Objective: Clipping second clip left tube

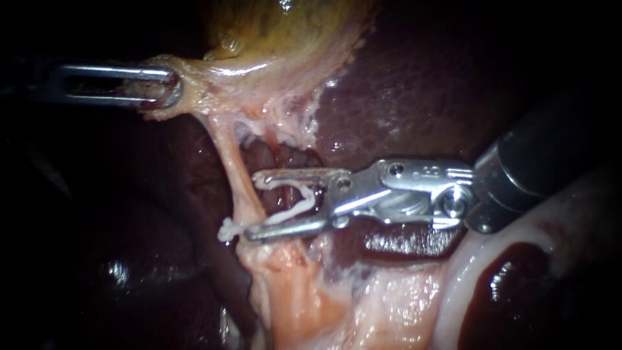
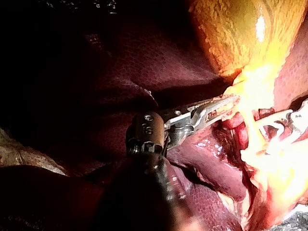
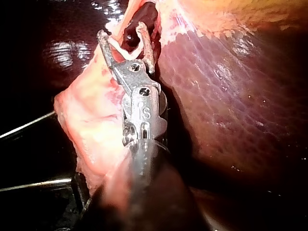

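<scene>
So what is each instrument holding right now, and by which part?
Left instrument grips pale tissue at the gallbladder's lower edge. Right instrument holds an open white clip by its two arms, one against each jaw.

Can't see tips of left instrument [image 1: 165, 86]: buried in gallbladder [image 1: 285, 39] fold. Can't tell whether left tube [image 1: 233, 175] sits inside clip [image 1: 293, 207] of right instrument [image 1: 254, 206] or behind it. No read on tube in left wrist view (glare) or right wrist view (behind tissue).
</scene>
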Tool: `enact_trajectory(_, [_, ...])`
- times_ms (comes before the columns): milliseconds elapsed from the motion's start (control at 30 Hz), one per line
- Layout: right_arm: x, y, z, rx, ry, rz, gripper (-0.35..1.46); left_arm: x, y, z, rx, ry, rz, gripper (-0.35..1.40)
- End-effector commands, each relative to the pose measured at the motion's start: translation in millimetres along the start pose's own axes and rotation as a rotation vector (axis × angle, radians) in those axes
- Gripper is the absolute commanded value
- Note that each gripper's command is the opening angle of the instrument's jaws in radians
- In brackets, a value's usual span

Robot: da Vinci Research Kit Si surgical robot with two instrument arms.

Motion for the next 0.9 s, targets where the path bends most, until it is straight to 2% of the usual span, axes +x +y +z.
enact_trajectory(33, [0.1, 0.3, 0.4, 0.001, 0.001, 0.000, 0.49, 0.0, 0.1, 0.0, -0.001, -0.002, 0.000, -0.35])
enact_trajectory(167, [0.7, 0.5, 1.9, 0.022, -0.002, 0.007, 0.49, 0.0, 0.2, 0.1, -0.001, -0.001, 0.000, -0.35])
enact_trajectory(300, [1.2, 0.0, 3.5, 0.061, 0.025, 0.004, 0.49, 0.0, 0.2, 0.2, -0.003, -0.003, -0.001, -0.35])
enact_trajectory(433, [1.8, -1.0, 4.8, 0.101, 0.057, -0.005, 0.48, 0.0, 0.3, 0.3, -0.003, -0.002, -0.001, -0.35])
enact_trajectory(567, [2.4, -2.5, 5.1, 0.156, 0.088, -0.015, 0.48, 0.0, 0.3, 0.4, -0.002, -0.002, -0.001, -0.35])
enact_trajectory(767, [2.9, -4.5, 4.4, 0.208, 0.090, -0.028, 0.43, 0.0, 0.3, 0.3, -0.002, -0.002, -0.001, -0.35])
enact_trajectory(900, [3.0, -4.8, 4.2, 0.211, 0.090, -0.028, 0.38, 0.0, 0.3, 0.3, -0.003, -0.002, -0.001, -0.35])
